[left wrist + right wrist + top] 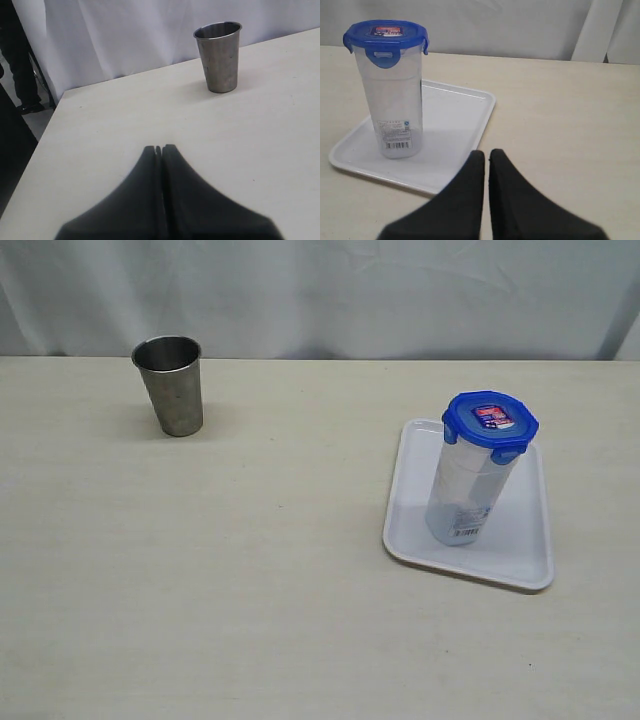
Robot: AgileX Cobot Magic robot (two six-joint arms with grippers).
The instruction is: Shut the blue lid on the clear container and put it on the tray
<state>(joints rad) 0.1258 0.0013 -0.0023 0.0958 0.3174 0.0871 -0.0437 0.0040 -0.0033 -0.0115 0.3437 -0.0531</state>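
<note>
The clear container (465, 490) stands upright on the white tray (525, 540) at the right of the table, and the blue lid (490, 422) sits on top of it with its flaps down. In the right wrist view the container (394, 100), lid (385, 37) and tray (455, 115) show ahead of my right gripper (487, 154), which is shut and empty, apart from the tray's near edge. My left gripper (159, 148) is shut on nothing over bare table. Neither gripper shows in the exterior view.
A steel cup (170, 385) stands upright at the back left of the table; the left wrist view shows the cup (219, 56) well beyond the left gripper. A white curtain hangs behind the table. The table's left edge (45, 135) drops off beside the left gripper.
</note>
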